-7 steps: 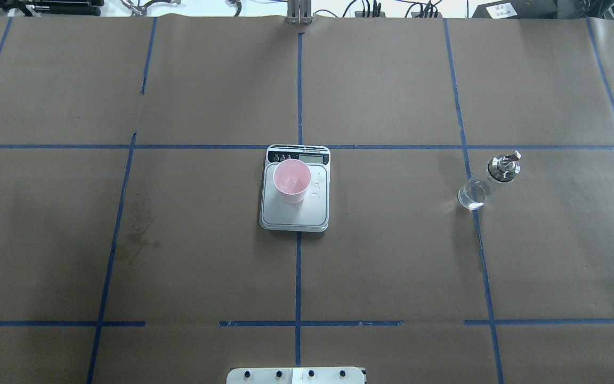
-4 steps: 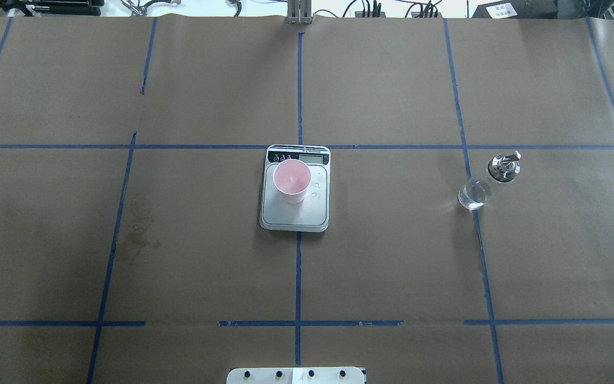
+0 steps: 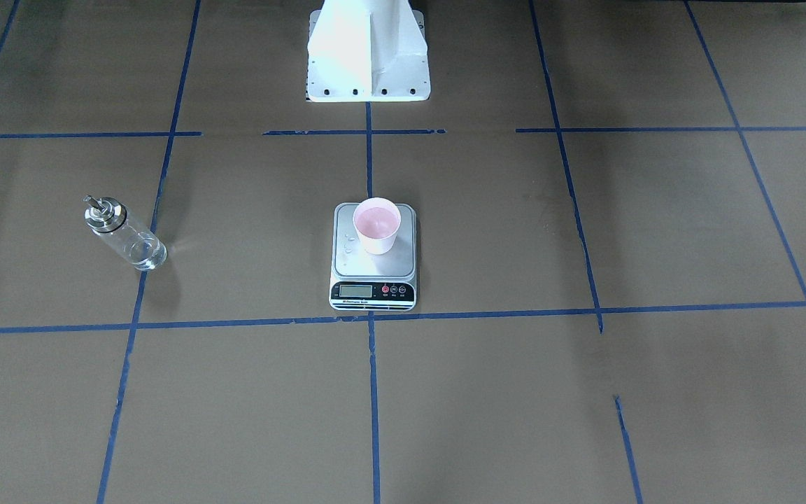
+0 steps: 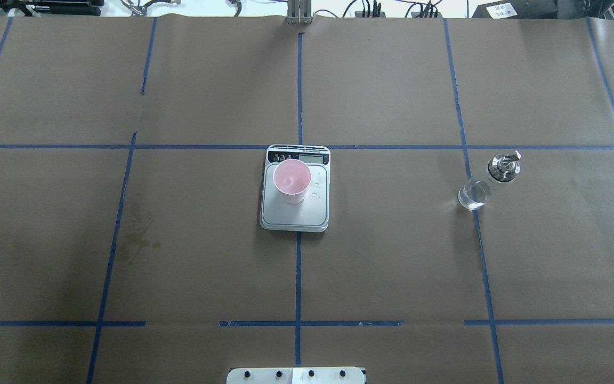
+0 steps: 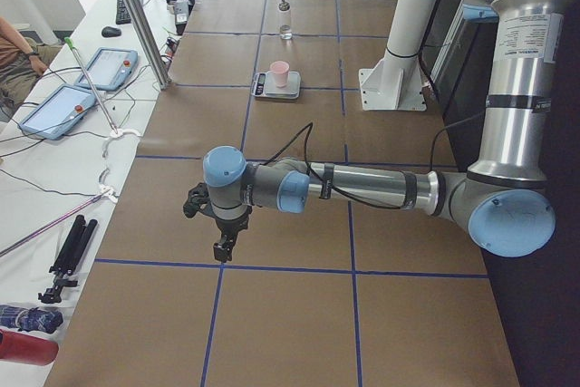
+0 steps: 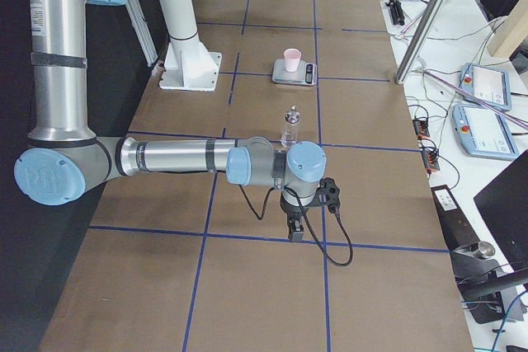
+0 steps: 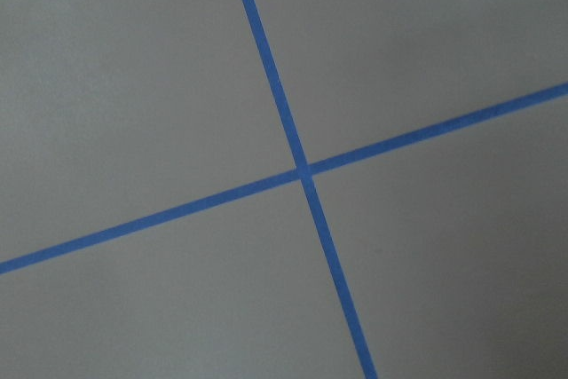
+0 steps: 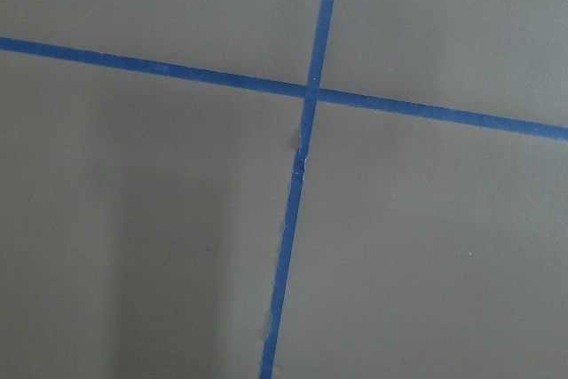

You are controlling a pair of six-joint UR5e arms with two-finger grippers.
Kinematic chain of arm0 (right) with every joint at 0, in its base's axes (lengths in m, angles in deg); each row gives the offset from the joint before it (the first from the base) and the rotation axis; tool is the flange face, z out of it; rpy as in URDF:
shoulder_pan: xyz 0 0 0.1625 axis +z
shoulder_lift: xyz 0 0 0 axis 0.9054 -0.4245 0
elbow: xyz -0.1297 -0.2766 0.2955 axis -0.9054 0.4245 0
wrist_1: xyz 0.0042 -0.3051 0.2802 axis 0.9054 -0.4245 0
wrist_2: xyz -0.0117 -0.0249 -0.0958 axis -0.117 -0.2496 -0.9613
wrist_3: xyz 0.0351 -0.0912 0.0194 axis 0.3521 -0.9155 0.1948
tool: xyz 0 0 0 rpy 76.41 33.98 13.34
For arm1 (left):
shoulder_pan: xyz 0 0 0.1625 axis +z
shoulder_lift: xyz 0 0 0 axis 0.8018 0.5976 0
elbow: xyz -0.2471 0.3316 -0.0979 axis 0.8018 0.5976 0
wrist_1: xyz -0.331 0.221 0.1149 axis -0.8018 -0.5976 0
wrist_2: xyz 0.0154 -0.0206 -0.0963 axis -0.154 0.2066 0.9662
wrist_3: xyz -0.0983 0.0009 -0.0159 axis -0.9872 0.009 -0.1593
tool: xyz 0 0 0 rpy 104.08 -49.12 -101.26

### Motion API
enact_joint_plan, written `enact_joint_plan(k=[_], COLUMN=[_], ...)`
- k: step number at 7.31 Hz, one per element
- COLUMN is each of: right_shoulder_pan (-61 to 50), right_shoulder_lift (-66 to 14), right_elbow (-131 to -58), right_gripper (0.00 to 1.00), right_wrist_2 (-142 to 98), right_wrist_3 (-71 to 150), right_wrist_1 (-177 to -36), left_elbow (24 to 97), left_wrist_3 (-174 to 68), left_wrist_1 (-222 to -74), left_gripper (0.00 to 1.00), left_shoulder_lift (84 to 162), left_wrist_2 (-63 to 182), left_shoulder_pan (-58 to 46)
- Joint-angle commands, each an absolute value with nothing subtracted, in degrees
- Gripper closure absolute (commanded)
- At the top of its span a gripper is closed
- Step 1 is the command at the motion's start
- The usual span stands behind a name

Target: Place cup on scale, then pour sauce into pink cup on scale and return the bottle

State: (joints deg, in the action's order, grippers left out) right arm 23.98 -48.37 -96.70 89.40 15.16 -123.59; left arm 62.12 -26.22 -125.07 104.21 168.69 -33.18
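Observation:
The pink cup stands upright on the scale's silver platform, also in the front view. The clear bottle with its silver cap stands alone on the table to the right, in the front view at the left. Neither gripper shows in the overhead, front or wrist views. My left gripper hangs over the table far from the scale. My right gripper hangs over the table near the bottle. I cannot tell whether either is open or shut.
The white robot base stands at the table's near middle. A few droplets lie on the scale platform. A dark stain marks the paper at the left. Both wrist cameras show only brown paper and blue tape lines.

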Motion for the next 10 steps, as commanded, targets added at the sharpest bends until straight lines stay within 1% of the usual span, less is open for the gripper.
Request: enact_joint_plan(k=[1,3,8,10], right_shoulder_pan=[24.0,24.0,24.1,24.1], right_shoulder_lift=[-48.3,-47.9,-47.8,-47.8], right_elbow=[-96.7,-96.9,-96.7,-96.6], right_gripper=[0.0,0.0,0.0,0.0], right_wrist_2=[90.3,90.3,90.2,90.2], right_wrist_3=[16.2,20.5,21.1,21.2], right_wrist_1=[-123.3,-122.9,-122.9,-122.9], left_elbow=[62.6,62.4,62.8,62.9], left_wrist_3=[-24.3,-24.3,-25.4,-32.6], left_wrist_1=[-122.7,-120.5,-120.5,-120.6], left_gripper=[0.0,0.0,0.0,0.0], left_shoulder_lift=[102.4,102.4,102.4,102.4], left_wrist_2=[168.8,168.8,169.4,172.5], left_shoulder_pan=[-33.8,-36.4,-36.6,-36.6])
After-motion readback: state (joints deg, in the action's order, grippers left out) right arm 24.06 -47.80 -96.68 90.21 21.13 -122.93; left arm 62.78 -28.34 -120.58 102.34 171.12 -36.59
